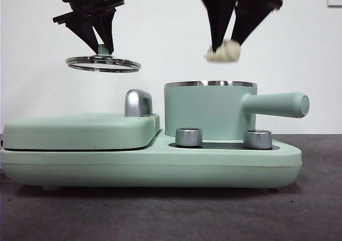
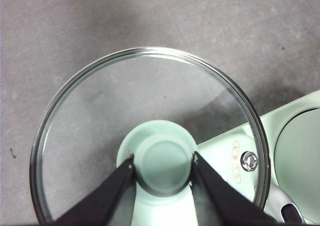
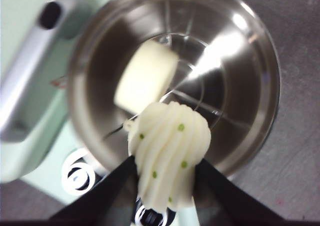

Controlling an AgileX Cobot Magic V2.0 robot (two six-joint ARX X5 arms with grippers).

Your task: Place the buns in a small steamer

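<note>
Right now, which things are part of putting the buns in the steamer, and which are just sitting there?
Part of the job:
- ribbed bun, held above the pot by the right end effector
- smooth bun, already in the steamer pot
- glass lid, held up by the left end effector

Just sitting there:
- flat griddle cover
- two steel knobs

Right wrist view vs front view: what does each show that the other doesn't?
Only the right wrist view shows the smooth cream-white block bun lying inside the steel bowl of the mint-green steamer pot. Only the front view shows the left gripper holding the steel-rimmed glass lid by its knob, off to the side. Both show the right gripper holding the ribbed green-dotted bun above the pot.
</note>
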